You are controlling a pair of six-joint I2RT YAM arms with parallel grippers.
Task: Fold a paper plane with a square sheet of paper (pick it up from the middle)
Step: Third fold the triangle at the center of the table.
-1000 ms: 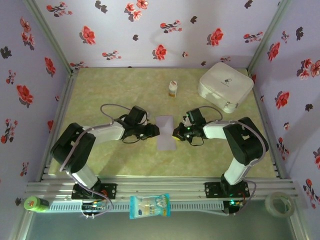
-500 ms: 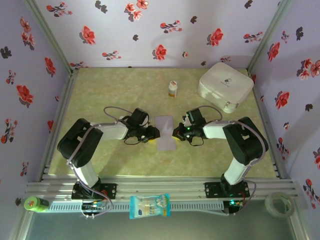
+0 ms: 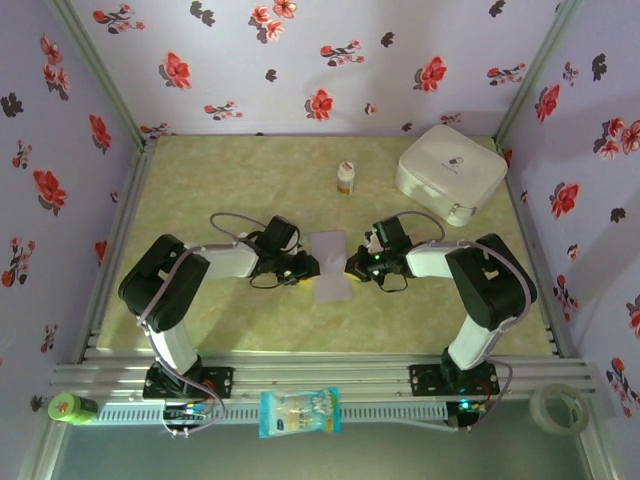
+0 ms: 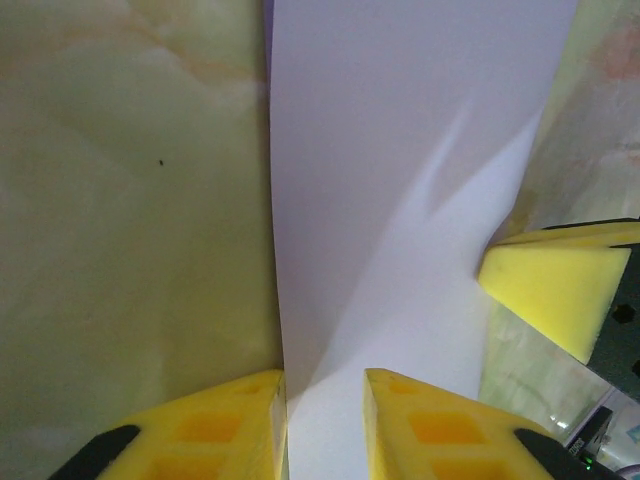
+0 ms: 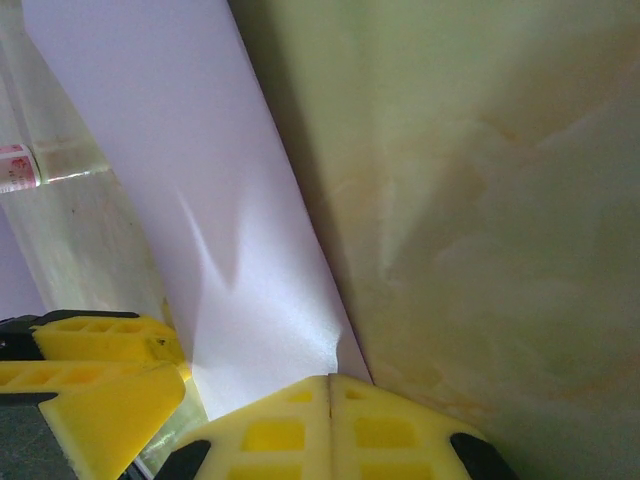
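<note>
The left fingers (image 4: 220,425) stand slightly apart, straddling the left edge of the lavender sheet of paper (image 3: 332,268). The sheet lies as a narrow strip in the middle of the table (image 3: 200,180). The right fingers (image 5: 290,425) are pressed together, their tips at the sheet's right edge. Further back stands a small bottle (image 3: 345,178), and the white case (image 3: 450,170) at the far right has its lid down.
</note>
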